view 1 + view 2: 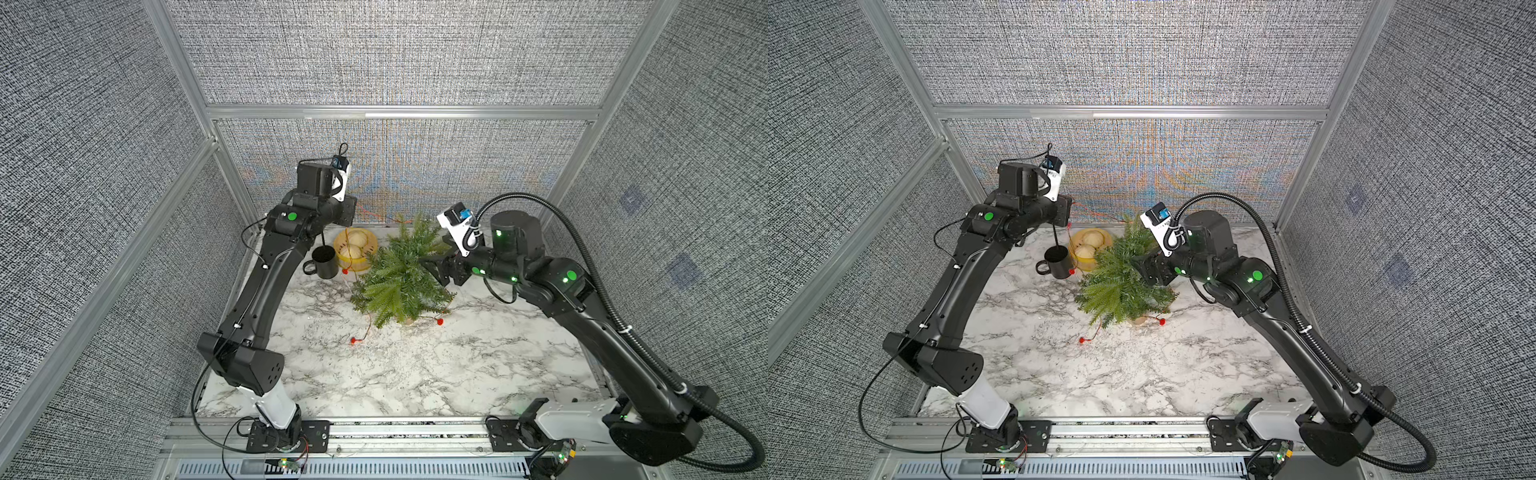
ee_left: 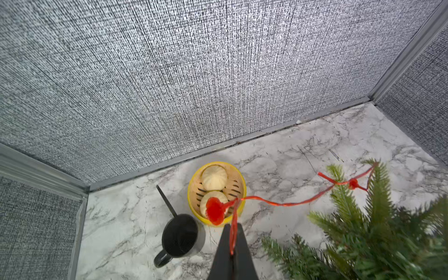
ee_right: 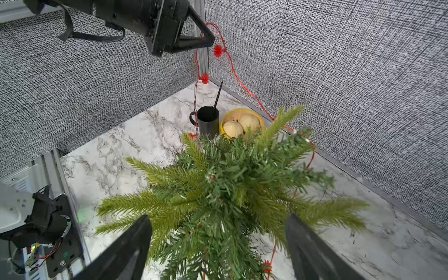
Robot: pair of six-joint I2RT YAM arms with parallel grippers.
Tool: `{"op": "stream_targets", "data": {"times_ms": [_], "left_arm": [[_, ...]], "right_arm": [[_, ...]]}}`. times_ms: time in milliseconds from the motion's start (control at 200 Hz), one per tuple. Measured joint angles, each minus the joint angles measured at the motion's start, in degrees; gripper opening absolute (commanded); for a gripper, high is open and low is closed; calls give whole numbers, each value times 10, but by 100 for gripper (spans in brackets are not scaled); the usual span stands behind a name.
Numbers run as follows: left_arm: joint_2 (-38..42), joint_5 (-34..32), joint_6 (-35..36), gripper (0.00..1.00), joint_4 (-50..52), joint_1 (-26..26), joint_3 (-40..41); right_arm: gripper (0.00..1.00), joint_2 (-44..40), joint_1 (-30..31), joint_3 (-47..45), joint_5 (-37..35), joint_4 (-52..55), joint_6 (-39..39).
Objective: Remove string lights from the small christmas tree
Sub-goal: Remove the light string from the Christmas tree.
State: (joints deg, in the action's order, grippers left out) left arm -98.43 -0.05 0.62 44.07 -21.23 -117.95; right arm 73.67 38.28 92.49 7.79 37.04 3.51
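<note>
Left gripper point(image 2: 231, 229) held high, above mid-frame in both top views. Fingers pressed together, pinching wire of string lights point(image 2: 278, 203). Strand runs from the pinch across to tip of small christmas tree point(image 1: 399, 274), mid-frame. Right gripper point(image 3: 218, 218) has fingers spread wide, straddling branches from frame right; firm hold not evident. Partway, by my read: top strand lifted clear, but wire hooked on treetop, more threaded through lower branches, red bulbs point(image 1: 353, 340) lying on marble table point(image 1: 415, 374) near base. Battery box not visible.
</note>
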Motion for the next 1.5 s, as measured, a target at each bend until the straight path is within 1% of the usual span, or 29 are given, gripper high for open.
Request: {"op": "stream_targets", "data": {"times_ms": [250, 385, 660, 1141, 1291, 1496], "left_arm": [[-37, 0, 38, 0, 7, 0, -71], [-50, 6, 44, 0, 4, 0, -103], [-85, 30, 59, 0, -16, 0, -142], [-162, 25, 50, 0, -68, -1, -193], [-200, 17, 42, 0, -67, -1, -197], [-256, 10, 32, 0, -63, -1, -237]], "right_arm": [[87, -12, -12, -7, 2, -4, -6], [86, -13, -16, -8, 2, -4, -8], [86, -12, -24, -11, 2, -5, -12], [85, 0, -60, -11, 17, -13, -28], [85, -2, -66, -11, 19, -14, -32], [85, 0, -72, -11, 20, -13, -33]]}}
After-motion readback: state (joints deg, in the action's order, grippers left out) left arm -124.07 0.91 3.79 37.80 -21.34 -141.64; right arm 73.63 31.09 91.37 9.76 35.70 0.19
